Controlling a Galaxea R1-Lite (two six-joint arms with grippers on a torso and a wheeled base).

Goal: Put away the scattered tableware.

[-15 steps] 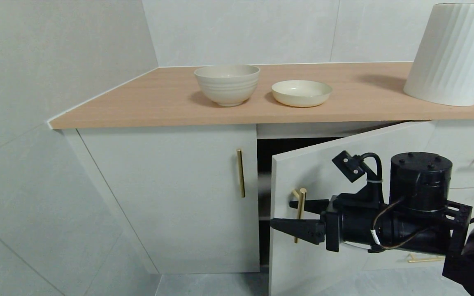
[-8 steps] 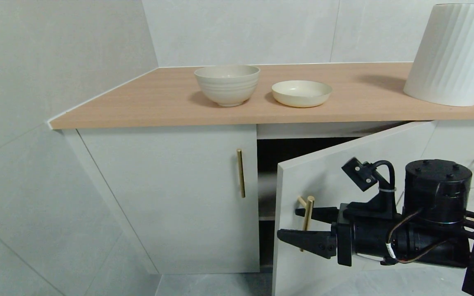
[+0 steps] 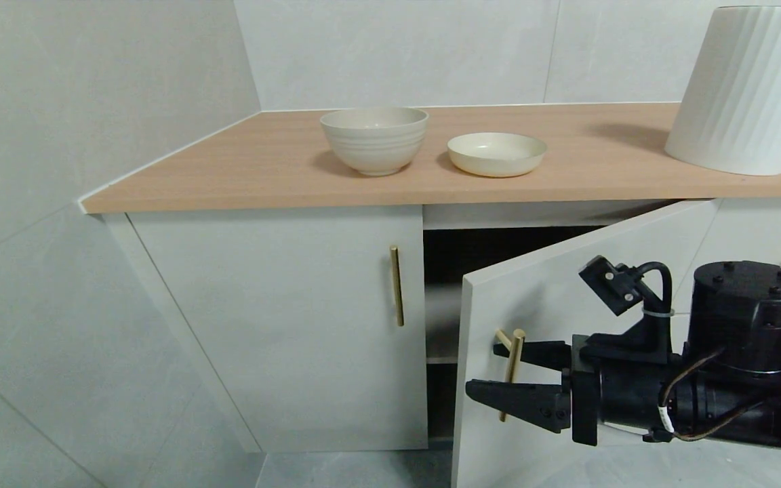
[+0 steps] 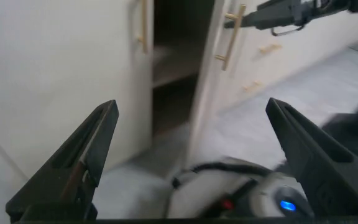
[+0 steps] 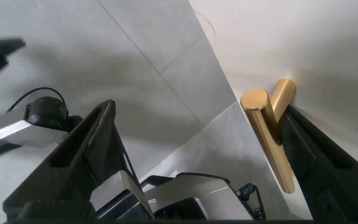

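While right arm [image 3: 702,400] lies level | right end effector [image 3: 482,370] spread astride door handle [image 3: 514,366]

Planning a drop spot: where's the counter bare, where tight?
Bare: countertop left of the bowl, and between the dish and the white ribbed container. Tight: bowl-dish gap; cabinet opening, narrowed by the half-open door with the right tool at its handle.
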